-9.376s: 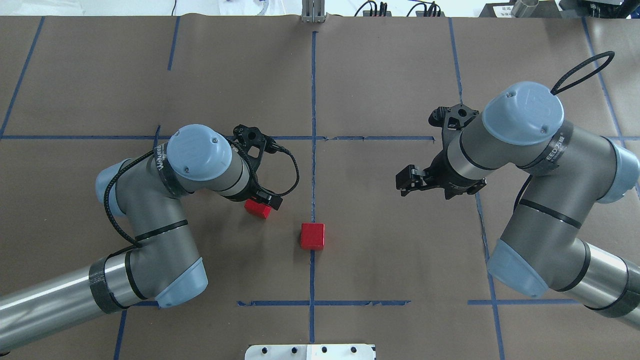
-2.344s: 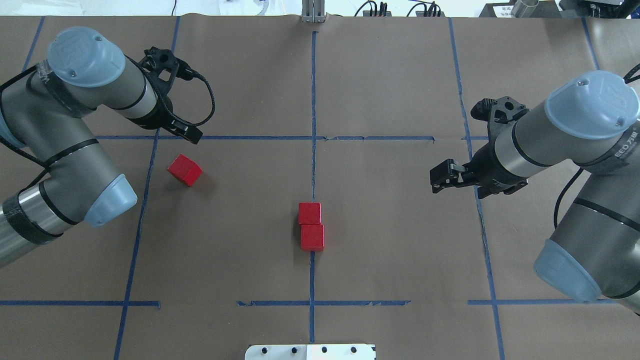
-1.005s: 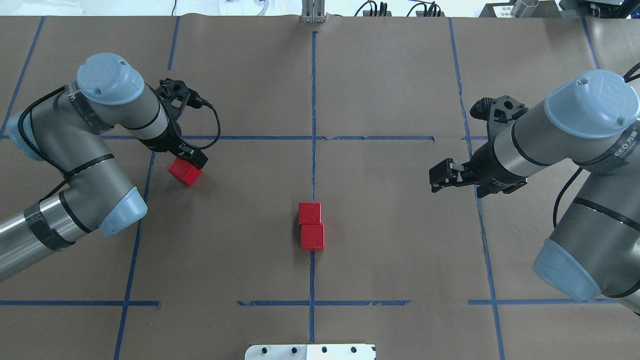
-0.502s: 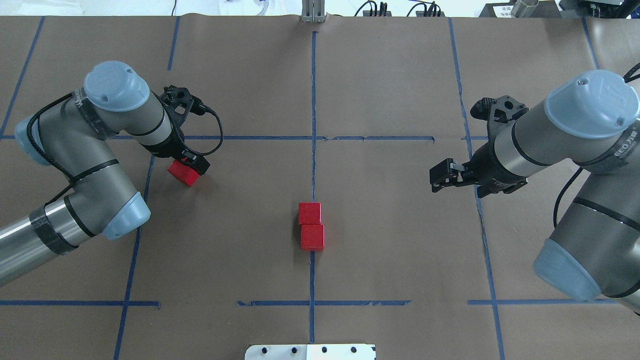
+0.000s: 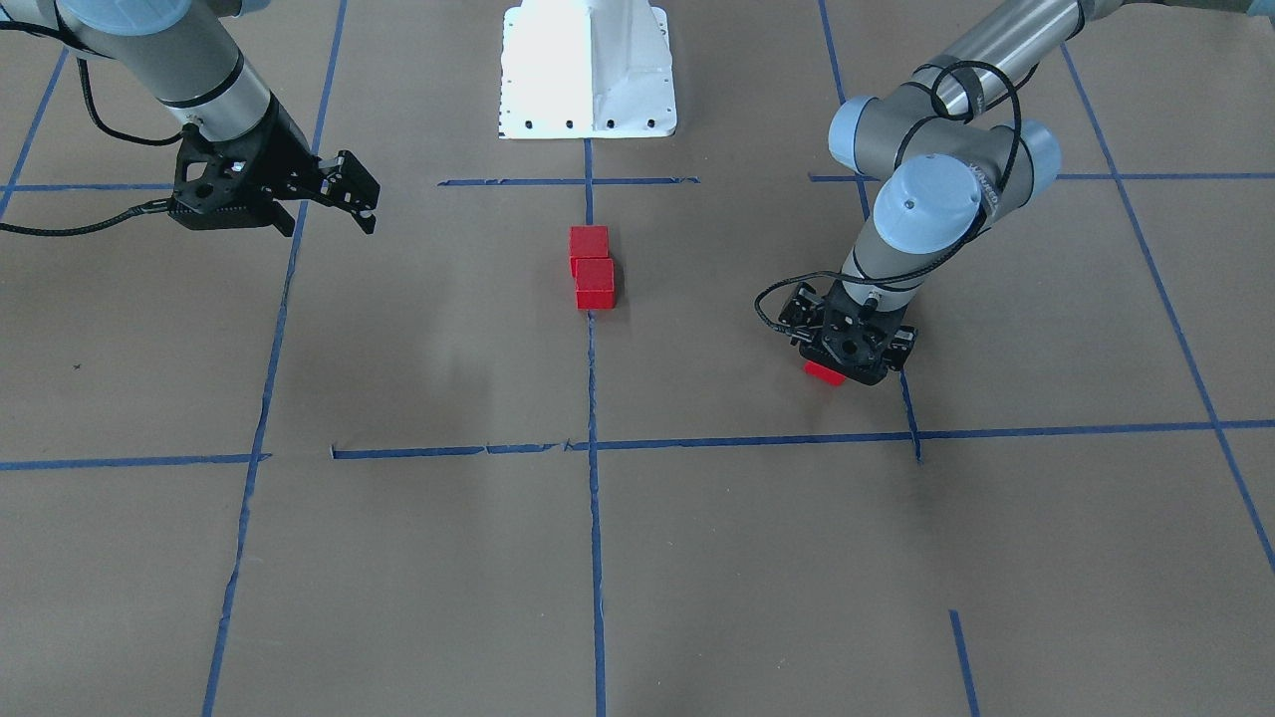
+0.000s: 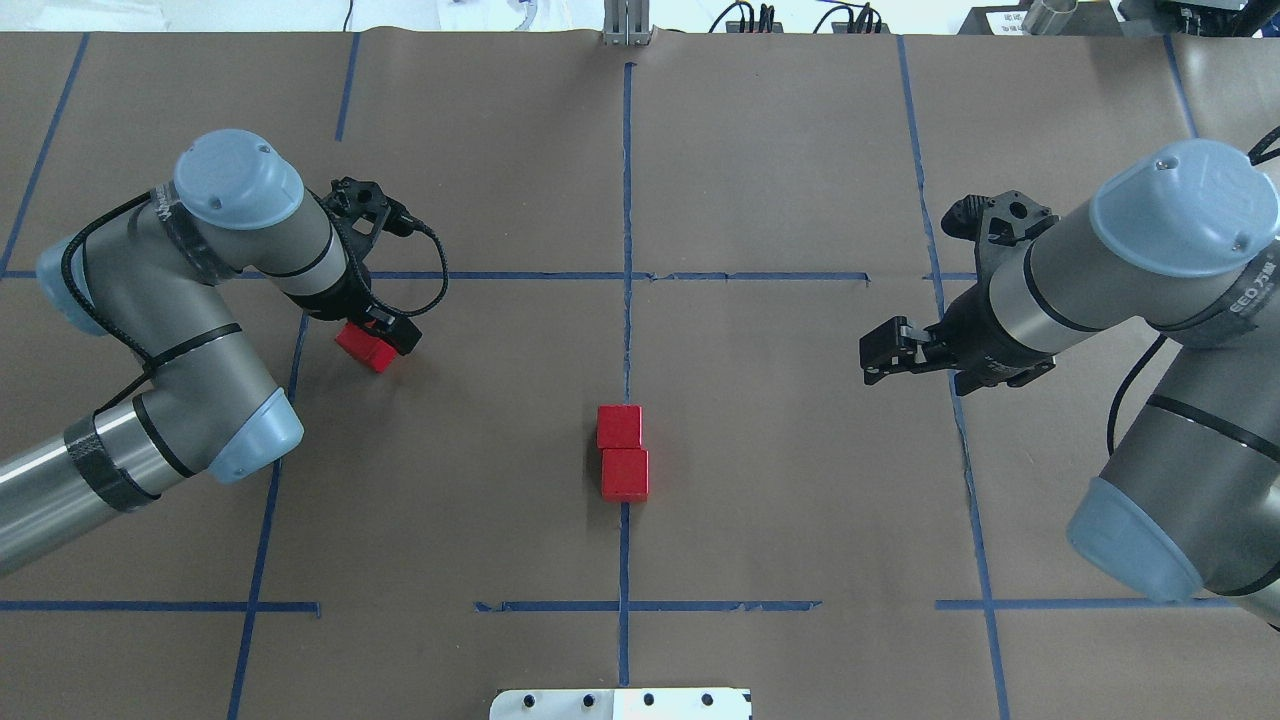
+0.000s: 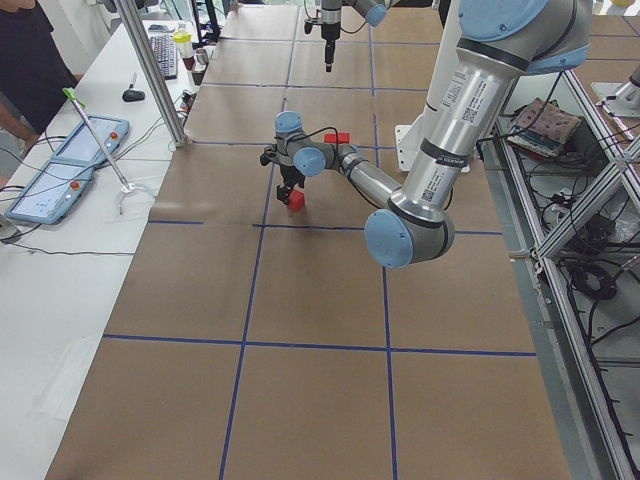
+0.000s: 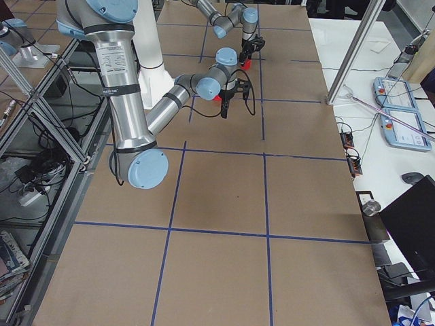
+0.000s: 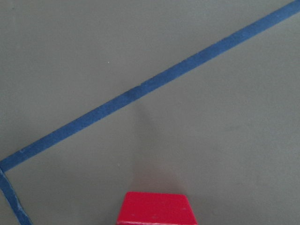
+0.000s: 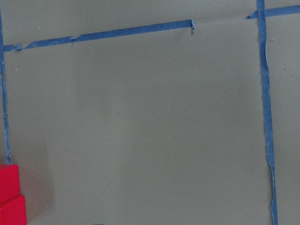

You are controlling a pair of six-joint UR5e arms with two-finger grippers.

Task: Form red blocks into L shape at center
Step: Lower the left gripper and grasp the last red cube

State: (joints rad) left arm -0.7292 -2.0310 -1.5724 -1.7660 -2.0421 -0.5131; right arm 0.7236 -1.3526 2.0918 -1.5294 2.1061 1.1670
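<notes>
Moved in since a second ago, left claw covers the stray red block, grip not discernible; right claw spread, both far from the centre pair.

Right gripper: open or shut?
Open. On the right gripper the jaws stand apart, nothing between them, in overhead and front-facing views.

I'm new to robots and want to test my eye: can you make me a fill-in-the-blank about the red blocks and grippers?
___ red blocks touch on the blue tape line at the center.
The left gripper is right over ___ more red block, off to the side.
The right gripper is open and holds ___.
Missing words: two; one; nothing.
</notes>
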